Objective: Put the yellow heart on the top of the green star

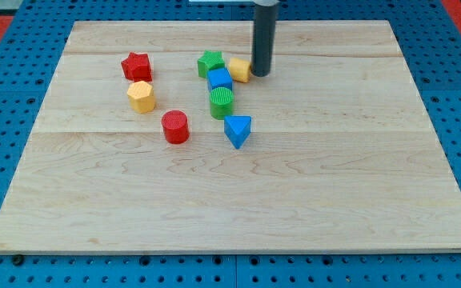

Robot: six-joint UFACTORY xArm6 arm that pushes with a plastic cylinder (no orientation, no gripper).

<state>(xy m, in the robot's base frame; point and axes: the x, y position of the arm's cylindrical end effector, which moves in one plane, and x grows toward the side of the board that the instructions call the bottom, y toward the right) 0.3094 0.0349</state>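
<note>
The yellow heart (239, 69) lies on the wooden board, just right of the green star (210, 63) and above-right of a blue cube (220, 79). My tip (260, 74) stands right against the heart's right side. The rod rises straight up out of the view's top. The green star touches the blue cube's upper left corner. The heart sits beside the star, level with it or slightly lower.
A green cylinder (222, 102) and a blue triangle (237, 130) lie below the blue cube. A red star (136, 66), a yellow hexagon (141, 96) and a red cylinder (175, 126) lie to the left. The board (334, 176) rests on a blue pegboard.
</note>
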